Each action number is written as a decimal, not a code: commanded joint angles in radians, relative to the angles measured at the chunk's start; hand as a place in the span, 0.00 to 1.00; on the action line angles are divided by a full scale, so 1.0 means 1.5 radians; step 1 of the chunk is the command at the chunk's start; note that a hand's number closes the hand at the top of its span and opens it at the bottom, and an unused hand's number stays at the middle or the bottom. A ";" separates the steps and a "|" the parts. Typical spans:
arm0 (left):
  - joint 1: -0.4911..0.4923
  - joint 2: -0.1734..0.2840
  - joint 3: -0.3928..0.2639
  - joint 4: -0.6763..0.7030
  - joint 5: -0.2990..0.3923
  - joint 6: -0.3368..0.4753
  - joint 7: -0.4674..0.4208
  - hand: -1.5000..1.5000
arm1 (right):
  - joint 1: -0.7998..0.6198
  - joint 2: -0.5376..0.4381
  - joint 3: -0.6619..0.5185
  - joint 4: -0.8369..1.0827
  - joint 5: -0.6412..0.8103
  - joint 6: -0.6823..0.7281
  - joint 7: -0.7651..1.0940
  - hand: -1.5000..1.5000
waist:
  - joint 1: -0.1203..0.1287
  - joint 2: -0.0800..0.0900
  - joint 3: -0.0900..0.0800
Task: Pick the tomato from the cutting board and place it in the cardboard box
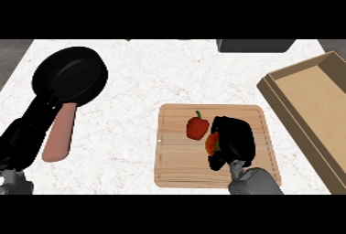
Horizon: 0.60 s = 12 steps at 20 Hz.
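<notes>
Head view: bare-floored cardboard box (317, 105).

Under the black right hand (233, 139) shows an orange-red tomato (212, 143); just left of it, a red pepper (197, 127) with green stem, on a pale wood-grain cutting board (175, 169). Far left, a black pan (71, 75), pinkish handle.

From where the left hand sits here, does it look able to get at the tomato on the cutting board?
Probably not: the left hand is off by the pan, and the right hand already curls over the tomato, covering most of it.
</notes>
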 commanded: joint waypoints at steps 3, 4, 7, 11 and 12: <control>0.044 -0.023 -0.025 -0.060 -0.003 -0.001 0.011 0.50 | -0.070 -0.068 -0.152 0.094 -0.129 0.093 -0.095 1.00 | 0.010 0.003 0.001; 0.032 -0.006 -0.007 -0.054 0.004 -0.001 0.021 0.50 | -0.108 -0.058 -0.162 0.123 -0.142 0.132 -0.084 1.00 | 0.011 0.004 0.001; 0.042 -0.025 -0.017 -0.079 0.001 0.012 0.034 0.50 | -0.130 -0.065 -0.178 0.152 -0.134 0.122 -0.100 1.00 | 0.005 0.002 0.001; -0.023 -0.023 -0.014 -0.008 -0.029 0.030 0.006 0.50 | -0.164 -0.063 -0.168 0.137 -0.080 0.092 -0.069 1.00 | 0.001 0.002 0.001; 0.021 0.005 0.021 -0.003 0.018 -0.033 -0.008 0.50 | -0.108 -0.070 -0.160 0.080 -0.083 0.097 -0.075 1.00 | 0.000 0.001 0.001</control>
